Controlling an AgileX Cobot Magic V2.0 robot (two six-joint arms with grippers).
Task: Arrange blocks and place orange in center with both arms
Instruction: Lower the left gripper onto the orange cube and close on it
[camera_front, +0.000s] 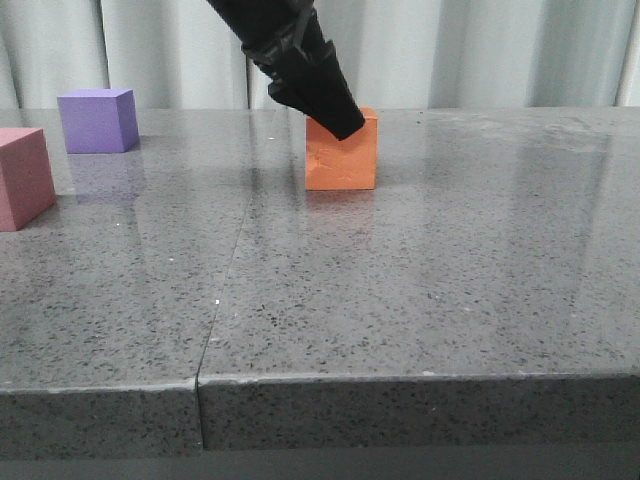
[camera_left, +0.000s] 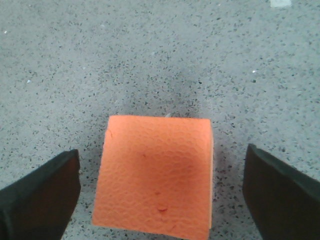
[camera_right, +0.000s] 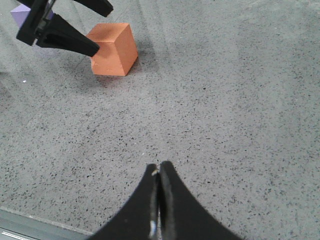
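Note:
The orange cube (camera_front: 340, 155) rests on the grey stone table, near the middle toward the back. My left gripper (camera_front: 345, 122) reaches down over it, open. In the left wrist view the cube (camera_left: 155, 175) lies between the two dark fingers (camera_left: 40, 195), with a gap of bare table on each side and no contact. The purple cube (camera_front: 97, 120) stands at the back left. The pink-red cube (camera_front: 22, 178) sits at the left edge, partly cut off. My right gripper (camera_right: 159, 167) is shut on nothing, low over bare table, well away from the orange cube (camera_right: 112, 50).
A seam (camera_front: 225, 290) runs across the tabletop from front to back, left of the middle. The table's front edge (camera_front: 400, 380) is close to the camera. Pale curtains (camera_front: 480, 50) hang behind the table.

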